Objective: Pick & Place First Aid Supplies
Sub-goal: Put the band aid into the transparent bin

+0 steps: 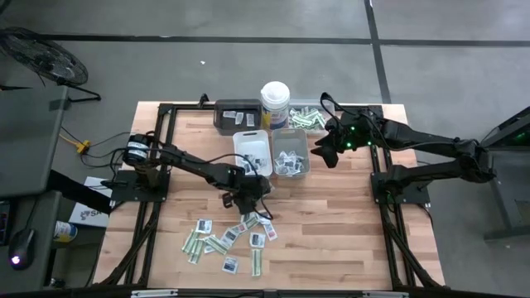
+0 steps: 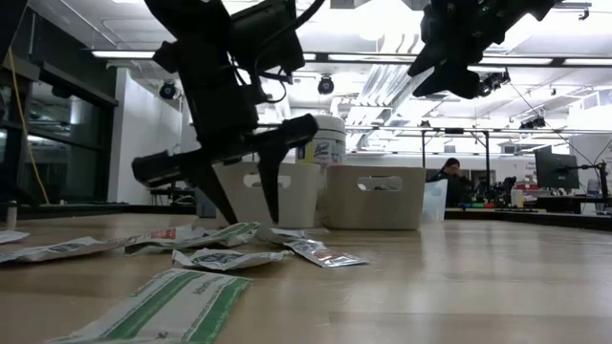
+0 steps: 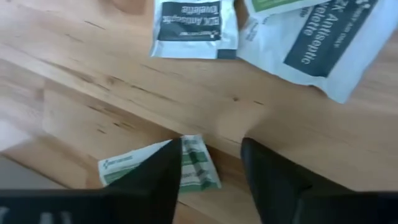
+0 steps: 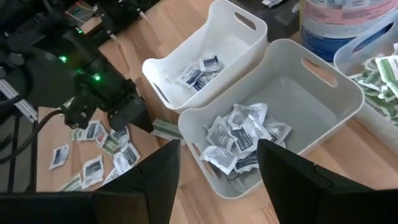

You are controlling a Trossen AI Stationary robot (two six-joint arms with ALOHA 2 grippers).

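Loose packets: scattered flat on the tabletop nearest its front edge.
My left hand: just above the tabletop, fingers released, straddling a green-and-white strip lying flat.
White bins: farther back, both holding sachets.
My right hand: raised beside the bins, fingers parted, grasping nothing.

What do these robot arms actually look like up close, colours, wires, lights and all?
Both arms are dark, nearly black, built of slim jointed segments. The left arm has black cables looping at its base and wrist. The right arm shows small green lights near its wrist. The left gripper and right gripper each end in two narrow, tapering dark fingers.
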